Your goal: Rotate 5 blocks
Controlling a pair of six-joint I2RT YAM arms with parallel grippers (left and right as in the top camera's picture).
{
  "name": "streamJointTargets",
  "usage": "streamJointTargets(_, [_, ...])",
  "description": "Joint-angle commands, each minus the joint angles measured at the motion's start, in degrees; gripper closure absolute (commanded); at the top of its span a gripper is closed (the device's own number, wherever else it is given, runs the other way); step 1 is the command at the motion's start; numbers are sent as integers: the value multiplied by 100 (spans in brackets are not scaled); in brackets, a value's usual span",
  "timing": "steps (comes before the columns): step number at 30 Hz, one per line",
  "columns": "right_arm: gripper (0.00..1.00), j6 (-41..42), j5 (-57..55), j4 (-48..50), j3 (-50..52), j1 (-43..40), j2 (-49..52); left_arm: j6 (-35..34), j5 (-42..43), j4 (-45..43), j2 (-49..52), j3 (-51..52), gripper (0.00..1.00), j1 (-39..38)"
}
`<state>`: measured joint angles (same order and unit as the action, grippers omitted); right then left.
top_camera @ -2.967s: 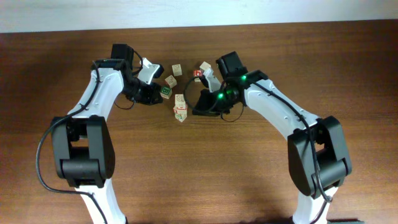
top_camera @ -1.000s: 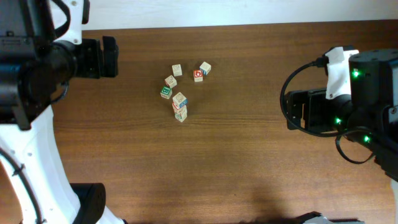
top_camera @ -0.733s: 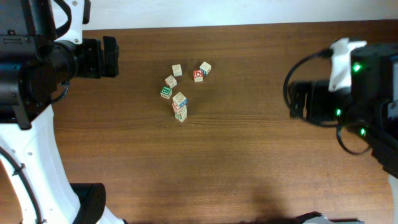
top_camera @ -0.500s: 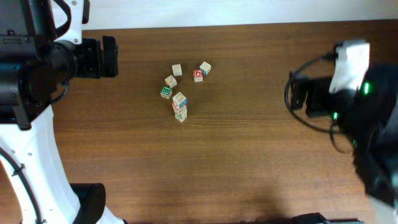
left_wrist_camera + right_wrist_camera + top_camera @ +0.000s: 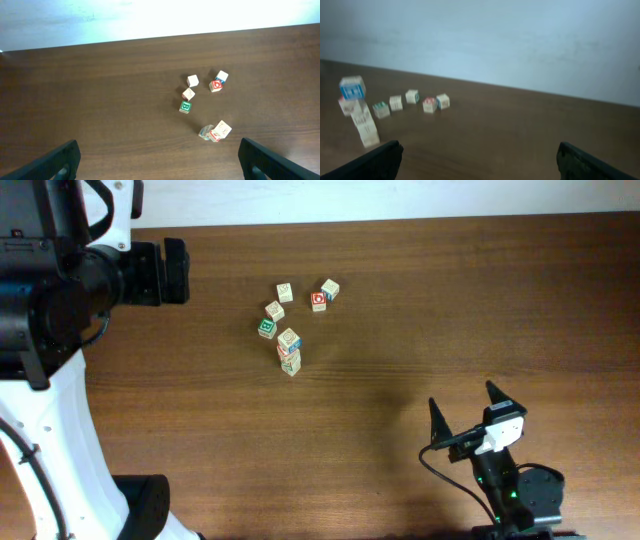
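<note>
2 grippers are standing with jaws spread wide, and neither is holding anything. The right gripper (image 5: 467, 408) is sitting at the lower right of the overhead frame, its fingers pointing toward the upper left, well apart from the work. The left gripper (image 5: 159, 161) is hanging high at the upper left of the overhead frame. It is looking down on the table (image 5: 420, 300), with only its 2 fingertips showing in the bottom corners of its own view.

The blocks (image 5: 285, 292) are lying in a loose cluster at the upper centre of the overhead frame, strung roughly top to bottom. At the lower end several are bunching together and appear stacked; the count there cannot be confirmed. The red-faced cube (image 5: 318, 300) is sitting near the top right of the cluster, the green-framed cube (image 5: 266, 328) at its left edge.

In the left wrist view the cluster is lying right of centre; in the right wrist view it is lying at the far left and blurred. Judgement: the left arm is nearer across the table but needing a long descent. The cubes are offering no long axis.

Beyond them, a pale wall (image 5: 520, 40) is closing the far edge.
</note>
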<state>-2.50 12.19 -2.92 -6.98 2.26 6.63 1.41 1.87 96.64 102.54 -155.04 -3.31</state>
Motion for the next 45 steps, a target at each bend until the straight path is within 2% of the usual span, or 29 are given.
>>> streamJointTargets(1, [2, -26, 96, 61, 492, -42, -435, -57, -20, 4, -57, -26, 1, 11])
streamJointTargets(3, [2, -22, 118, -50, 667, -37, -658, -57, -20, 4, -57, -26, 1, 11])
streamJointTargets(24, [2, -24, 131, -28, 667, -42, -632, -57, -17, 7, -24, -22, 1, 11])
streamJointTargets(28, [2, -24, 131, -28, 667, -42, -632, 13, -323, -144, -507, 229, 1, 11])
streamJointTargets(30, [2, -24, 131, -28, 667, -42, -632, 136, -334, -931, -1182, 1137, 1, 11])
streamJointTargets(33, [2, -24, 131, -28, 667, -42, -632, 278, -339, -2544, -2492, 3344, 1, 11])
streamJointTargets(35, [2, -24, 131, -28, 667, -42, -632, 476, -339, -3226, -3305, 4728, 1, 11])
streamJointTargets(38, [2, -24, 131, -28, 667, -42, -632, 1150, -341, -4312, -4819, 7099, 1, 11])
streamJointTargets(42, [2, -24, 131, -28, 667, -42, -632, 1215, -337, -4920, -6255, 8939, 1, 11])
streamJointTargets(45, [2, -24, 131, -28, 667, -42, -632, 1217, -339, -6365, -7329, 10738, 1, 11])
